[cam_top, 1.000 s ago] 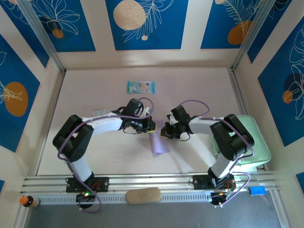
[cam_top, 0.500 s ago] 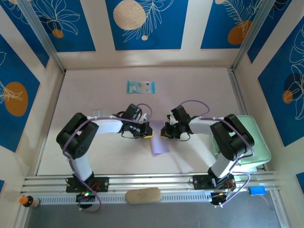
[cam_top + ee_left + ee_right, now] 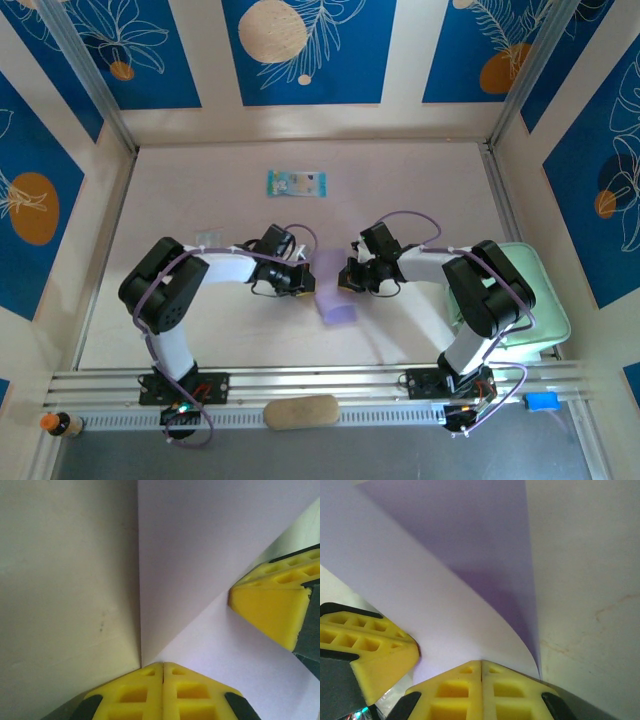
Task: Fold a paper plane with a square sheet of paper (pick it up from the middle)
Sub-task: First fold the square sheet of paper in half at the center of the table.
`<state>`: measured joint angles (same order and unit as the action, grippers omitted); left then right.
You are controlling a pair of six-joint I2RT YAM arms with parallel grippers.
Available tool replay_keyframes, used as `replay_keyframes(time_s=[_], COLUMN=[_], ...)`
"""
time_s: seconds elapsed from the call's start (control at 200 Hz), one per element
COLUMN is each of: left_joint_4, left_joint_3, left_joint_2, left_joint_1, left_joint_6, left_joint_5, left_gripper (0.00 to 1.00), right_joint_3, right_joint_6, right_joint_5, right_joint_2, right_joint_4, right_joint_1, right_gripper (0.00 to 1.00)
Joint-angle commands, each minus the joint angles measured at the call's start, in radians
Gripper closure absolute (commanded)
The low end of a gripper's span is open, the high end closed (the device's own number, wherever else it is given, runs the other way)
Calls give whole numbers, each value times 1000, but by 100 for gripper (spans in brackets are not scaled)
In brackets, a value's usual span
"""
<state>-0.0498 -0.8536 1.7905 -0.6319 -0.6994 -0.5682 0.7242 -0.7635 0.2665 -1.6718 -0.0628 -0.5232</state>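
We log left pincer [image 3: 304, 282] pulled back toward its base since a second ago. Square sheet of paper [image 3: 336, 308] now spans between it and right pincer [image 3: 346, 280], mid-tabletop [image 3: 200, 190]. Both pincers clamped on paper. We judge fold under way.

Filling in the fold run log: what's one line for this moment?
left gripper: shut on lilac sheet | right gripper: shut on sheet | sheet: curved between grippers

Folded lilac paper [image 3: 336, 300] between left gripper [image 3: 306, 284] and right gripper [image 3: 347, 279] (blue-green packet [image 3: 297, 183] well beyond)
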Motion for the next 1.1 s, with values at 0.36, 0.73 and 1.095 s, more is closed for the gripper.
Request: replay_keyframes(time_s=[0.36,0.73,1.095], left_joint_4=[4,20,-6], left_joint_3=[-117,-83,-187], left_joint_2=[90,119,131], left_joint_1=[40,86,90], left_joint_6=[-32,-23,-14], left_joint_5=[-86,-87,-135], left_gripper=[100,100,100], right_joint_3=[-37,-40,-42], right_joint_6=[-5,-7,-8], right_joint_5=[-34,-36,-38], right_joint_2=[-19,-15,-16], right_joint_4=[-89,-88,-89], right_joint_1=[-1,-1,-1], right_gripper=[100,100,100])
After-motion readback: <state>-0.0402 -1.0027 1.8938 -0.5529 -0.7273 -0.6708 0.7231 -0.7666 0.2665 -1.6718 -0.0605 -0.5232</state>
